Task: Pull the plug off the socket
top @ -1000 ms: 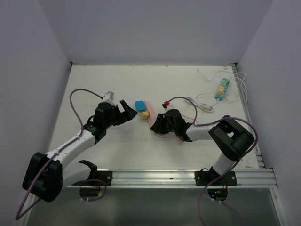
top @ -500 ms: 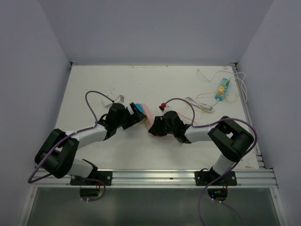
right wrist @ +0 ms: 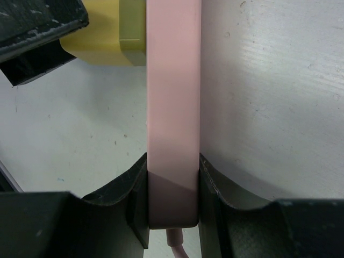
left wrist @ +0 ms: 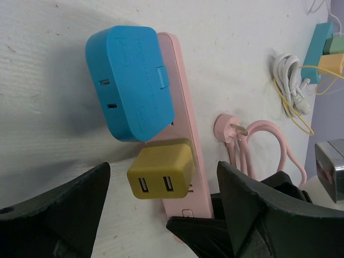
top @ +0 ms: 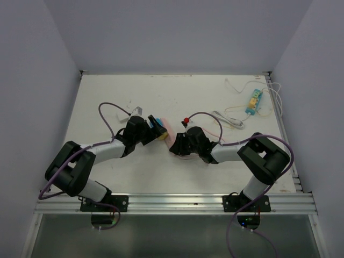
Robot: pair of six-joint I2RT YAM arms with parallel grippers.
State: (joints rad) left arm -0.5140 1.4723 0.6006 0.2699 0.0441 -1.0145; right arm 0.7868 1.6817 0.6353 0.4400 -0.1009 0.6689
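Note:
A pink power strip (left wrist: pixel 185 107) lies on the white table with a blue adapter (left wrist: pixel 126 80) and a yellow USB plug (left wrist: pixel 160 168) plugged into it. My left gripper (left wrist: pixel 163 185) is open, with one finger on each side of the yellow plug and not touching it. In the top view the left gripper (top: pixel 155 129) sits over the two plugs. My right gripper (right wrist: pixel 173 193) is shut on the cord end of the pink strip (right wrist: pixel 173 107), pinning it. The right gripper (top: pixel 178 144) shows just right of the plugs. The yellow plug (right wrist: pixel 115 32) shows at the top left of the right wrist view.
A teal power strip (top: pixel 253 101) with yellow and white cables lies at the back right. A bundled white cable (top: pixel 230 119) and the pink strip's looped cord (left wrist: pixel 269 145) with its plug (left wrist: pixel 226 126) lie behind my right gripper. Walls enclose the table.
My left arm has swung right and forward, bringing its open gripper from left of the strip to around the plugs. The right gripper has stayed shut on the strip.

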